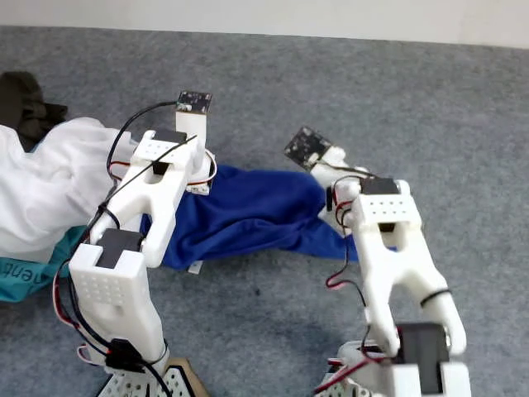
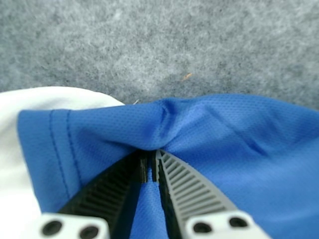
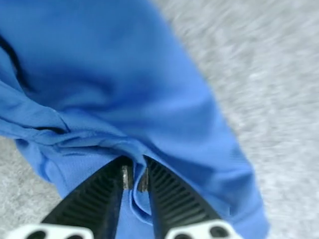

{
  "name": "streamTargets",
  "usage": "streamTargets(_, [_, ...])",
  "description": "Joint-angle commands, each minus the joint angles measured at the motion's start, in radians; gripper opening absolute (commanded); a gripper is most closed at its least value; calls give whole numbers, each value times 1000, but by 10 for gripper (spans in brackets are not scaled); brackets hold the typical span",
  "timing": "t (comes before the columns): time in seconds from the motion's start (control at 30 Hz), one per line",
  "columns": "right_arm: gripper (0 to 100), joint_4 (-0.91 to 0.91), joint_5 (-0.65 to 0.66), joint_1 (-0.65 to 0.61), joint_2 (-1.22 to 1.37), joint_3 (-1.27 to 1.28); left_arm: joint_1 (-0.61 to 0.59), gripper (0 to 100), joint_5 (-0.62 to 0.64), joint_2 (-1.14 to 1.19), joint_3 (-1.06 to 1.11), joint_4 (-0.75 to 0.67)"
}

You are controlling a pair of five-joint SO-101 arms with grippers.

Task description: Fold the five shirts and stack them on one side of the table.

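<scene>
Shirt: soft blue mesh shirt lies bunched on the grey felt worktop, between your arms | Jaws: left jaws and right jaws each pinch a blue edge tight | Tip: lift and pull both ends apart evenly so it spreads flat.

Both arms stretch forward, left fingers and right fingers each pinched tight on the blue shirt.

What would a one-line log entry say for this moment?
left gripper: shut on blue shirt | right gripper: shut on blue shirt | white shirt: heaped beside left gripper
</scene>
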Motion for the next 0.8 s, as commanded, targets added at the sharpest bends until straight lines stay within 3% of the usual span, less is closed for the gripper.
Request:
streamTargets(0.0, [119, 4, -23, -1, 50, -87, -24, 63, 6, 8, -25, -26])
streamTargets(0.17, [324, 2, -147, 10, 81, -168, -24, 63, 6, 8, -25, -26])
streamTargets(0.3, [324, 4, -172, 35, 79, -211, -24, 63, 6, 8, -25, -26])
streamTargets(0.47, [237, 8, -170, 104, 39, -211, -24, 63, 6, 8, -25, -26])
streamTargets(0.6, [19, 41, -163, 128, -82, -114, -24, 64, 6, 8, -25, -26])
streamTargets(0.77, [5, 42, -164, 134, -312, 93, -24, 66, 5, 7, -25, -26])
